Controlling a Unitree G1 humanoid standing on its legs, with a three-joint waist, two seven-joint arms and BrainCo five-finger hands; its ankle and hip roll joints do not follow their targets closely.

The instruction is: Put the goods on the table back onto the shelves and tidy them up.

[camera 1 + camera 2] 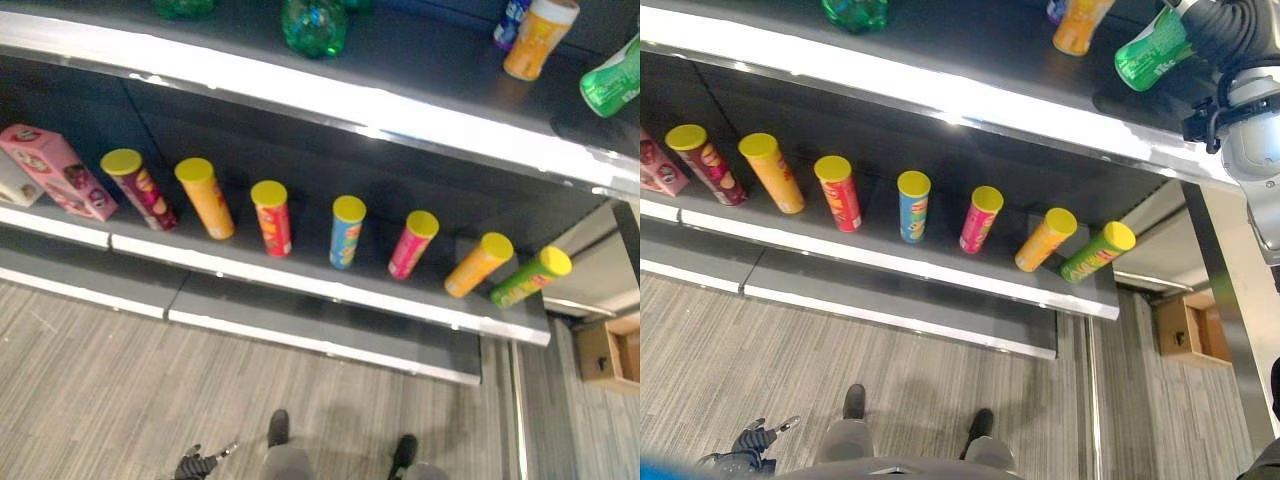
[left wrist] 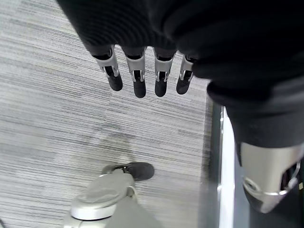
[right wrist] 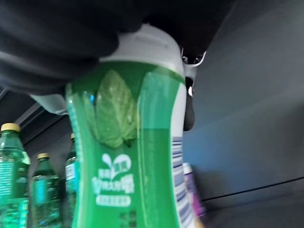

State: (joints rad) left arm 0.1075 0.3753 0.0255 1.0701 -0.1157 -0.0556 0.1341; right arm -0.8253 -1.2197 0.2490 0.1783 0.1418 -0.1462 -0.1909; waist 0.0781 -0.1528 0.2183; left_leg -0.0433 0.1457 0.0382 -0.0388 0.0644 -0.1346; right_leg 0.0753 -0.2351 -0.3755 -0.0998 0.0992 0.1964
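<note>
Seven yellow-lidded tubes (image 1: 272,217) stand along the lower shelf (image 1: 300,285).

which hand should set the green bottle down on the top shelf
Right. The right hand already grips the green bottle at the top shelf; the left hand hangs open over the floor.

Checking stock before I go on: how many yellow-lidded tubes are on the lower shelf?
7, in one row on the lower shelf: tube.
</note>
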